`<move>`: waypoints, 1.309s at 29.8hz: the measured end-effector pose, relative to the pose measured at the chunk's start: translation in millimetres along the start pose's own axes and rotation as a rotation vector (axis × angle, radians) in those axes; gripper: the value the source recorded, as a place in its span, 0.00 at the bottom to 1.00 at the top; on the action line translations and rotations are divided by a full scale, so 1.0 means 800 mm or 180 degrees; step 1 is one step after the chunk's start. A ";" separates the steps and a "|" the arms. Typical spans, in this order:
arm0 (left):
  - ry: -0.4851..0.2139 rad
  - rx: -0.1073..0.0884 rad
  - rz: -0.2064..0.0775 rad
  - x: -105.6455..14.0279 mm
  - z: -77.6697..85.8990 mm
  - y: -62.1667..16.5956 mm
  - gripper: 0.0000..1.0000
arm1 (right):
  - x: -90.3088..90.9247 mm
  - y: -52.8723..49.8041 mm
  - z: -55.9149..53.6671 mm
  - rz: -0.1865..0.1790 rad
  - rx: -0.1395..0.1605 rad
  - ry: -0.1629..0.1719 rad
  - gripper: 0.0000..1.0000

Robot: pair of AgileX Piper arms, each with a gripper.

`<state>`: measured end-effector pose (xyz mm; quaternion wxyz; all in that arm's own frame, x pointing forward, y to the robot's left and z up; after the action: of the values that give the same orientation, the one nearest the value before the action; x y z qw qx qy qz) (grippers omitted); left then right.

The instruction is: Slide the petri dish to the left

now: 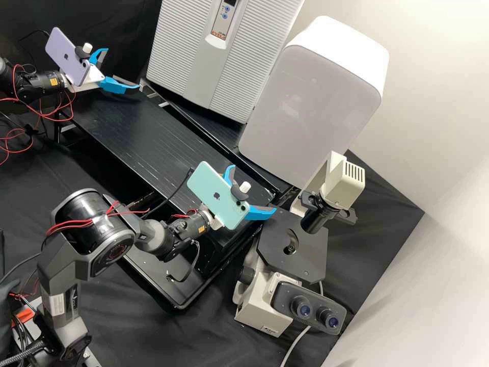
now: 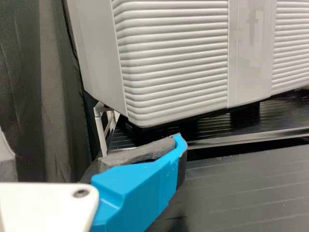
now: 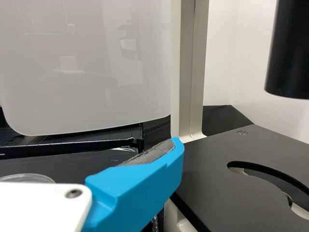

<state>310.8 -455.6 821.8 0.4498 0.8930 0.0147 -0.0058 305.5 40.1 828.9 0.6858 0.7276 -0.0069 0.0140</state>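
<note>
Petri dish (image 3: pixel 24 178) lies just beside my right jaws, well apart from my left jaws; both pairs released, empty.

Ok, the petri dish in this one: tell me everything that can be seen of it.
A sliver of the petri dish appears in the right wrist view: a thin, curved, clear rim that looks like transparent plastic or glass. It lies flat and low on the black bench. The white body of the right gripper cuts off its near part, and the dish sits off to the side of that gripper's blue finger, seemingly not touching it. Whether it has a lid or holds anything cannot be told.
</note>
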 end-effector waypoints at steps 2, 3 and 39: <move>0.0000 0.0000 0.0000 0.000 0.000 0.0000 1.00 | 0.000 0.000 0.000 0.0000 0.0000 0.0000 1.00; 0.0000 0.0000 0.0000 0.000 0.000 0.0000 1.00 | 0.000 0.000 0.000 0.0000 0.0000 0.0000 1.00; 0.0000 0.0000 0.0000 0.000 0.000 0.0000 1.00 | -0.048 -0.050 0.007 -0.0218 0.0026 0.0204 1.00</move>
<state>310.8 -455.6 821.8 0.4498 0.8930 0.0147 -0.0058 268.1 36.9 787.7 0.6827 0.7294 0.0400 0.0139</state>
